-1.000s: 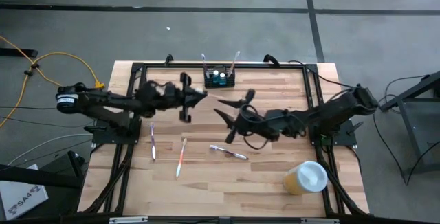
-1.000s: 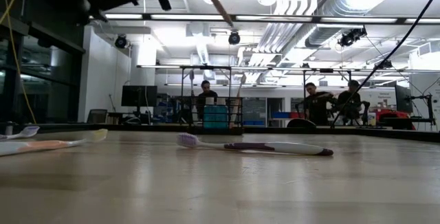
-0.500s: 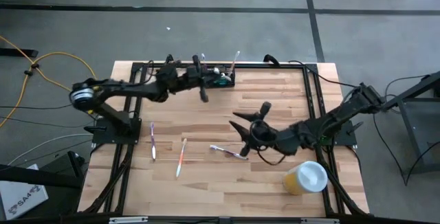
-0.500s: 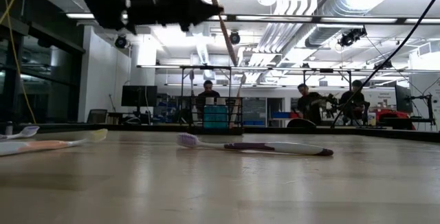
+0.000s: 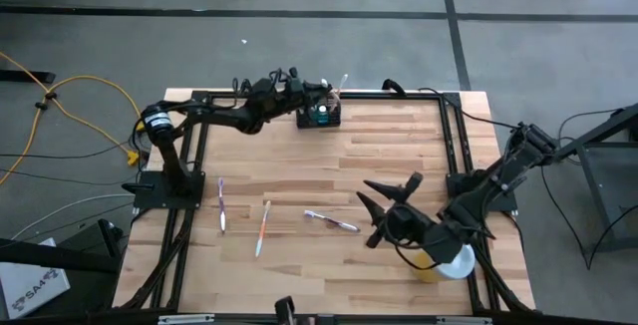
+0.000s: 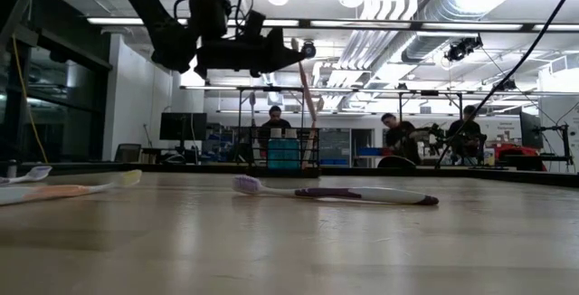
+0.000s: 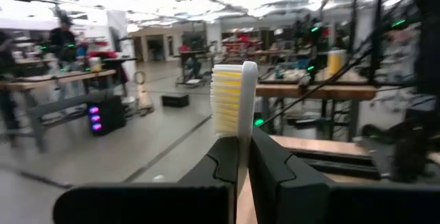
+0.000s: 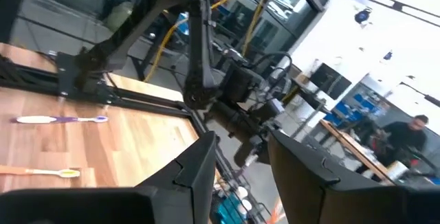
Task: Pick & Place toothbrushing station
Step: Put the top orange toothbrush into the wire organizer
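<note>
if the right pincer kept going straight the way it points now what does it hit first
Probably the left arm; the open right pincer points toward it in the high view. Its height above the wood is unclear, so it might pass over.

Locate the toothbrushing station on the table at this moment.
In the high view the toothbrushing station stands at the table's far edge, near its middle, with the left gripper hovering at it and holding a toothbrush.
</note>
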Controlling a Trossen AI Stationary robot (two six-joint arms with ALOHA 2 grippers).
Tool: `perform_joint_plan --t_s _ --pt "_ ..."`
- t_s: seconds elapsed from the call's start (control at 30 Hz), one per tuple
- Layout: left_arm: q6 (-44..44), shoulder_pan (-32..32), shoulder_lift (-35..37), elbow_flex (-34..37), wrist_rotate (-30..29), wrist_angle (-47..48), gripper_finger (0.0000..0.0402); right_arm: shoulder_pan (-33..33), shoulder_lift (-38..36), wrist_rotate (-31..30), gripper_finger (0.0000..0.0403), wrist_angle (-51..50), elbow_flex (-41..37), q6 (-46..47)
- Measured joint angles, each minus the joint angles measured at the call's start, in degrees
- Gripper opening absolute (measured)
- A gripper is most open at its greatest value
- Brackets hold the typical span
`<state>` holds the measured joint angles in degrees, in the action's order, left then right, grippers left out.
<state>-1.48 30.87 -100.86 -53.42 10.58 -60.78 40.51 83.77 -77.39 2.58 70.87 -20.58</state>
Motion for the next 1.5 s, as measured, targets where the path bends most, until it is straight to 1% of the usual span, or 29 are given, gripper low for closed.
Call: perform_joint_plan --t_s 0.13,0.3,0.5,0.67,0.77,0.9,1.0,1.3,1.43,1.5 --pt "-0.35 0.97 0.08 -0.80 -0.63 1.52 0.0005 1.37 0.00 -3.38 0.0128 -0.97 0.00 1.16" --pt "-0.72 1.82 0.09 -0.97 -1.01 4.53 0.0005 1.49 0.00 -3.76 0.0128 -3.26 0.00 4.42" --pt "-0.40 3.04 0.09 -1.35 -1.80 7.79 0.0005 1.51 0.00 -3.91 0.0128 -3.32 0.00 4.52" --pt "1.22 4.05 0.09 -5.80 0.13 16.74 0.0005 1.34 0.00 -3.99 0.0128 -3.32 0.00 4.50" --pt "-0.31 4.27 0.09 -9.31 0.58 22.59 0.0005 1.34 0.00 -3.97 0.0128 -3.32 0.00 4.50" --pt "-0.64 4.28 0.13 -11.68 0.62 26.42 0.0005 1.34 0.00 -3.95 0.0128 -3.32 0.00 4.50" --pt "-0.75 4.29 0.18 -11.89 0.80 28.63 0.0005 1.34 0.00 -3.93 0.0128 -3.32 0.00 4.50" --pt "-1.46 4.48 -1.36 -11.83 1.34 28.72 0.0005 1.34 0.00 -3.49 0.0128 -3.58 0.00 5.66" --pt "-1.26 4.77 -3.43 -11.87 1.58 27.52 0.0005 1.34 0.00 -3.51 0.0128 -3.75 0.00 5.78" --pt "-0.40 5.07 -4.89 -11.87 2.65 26.77 0.0005 1.34 0.00 -3.53 0.0128 -3.78 0.00 5.79"
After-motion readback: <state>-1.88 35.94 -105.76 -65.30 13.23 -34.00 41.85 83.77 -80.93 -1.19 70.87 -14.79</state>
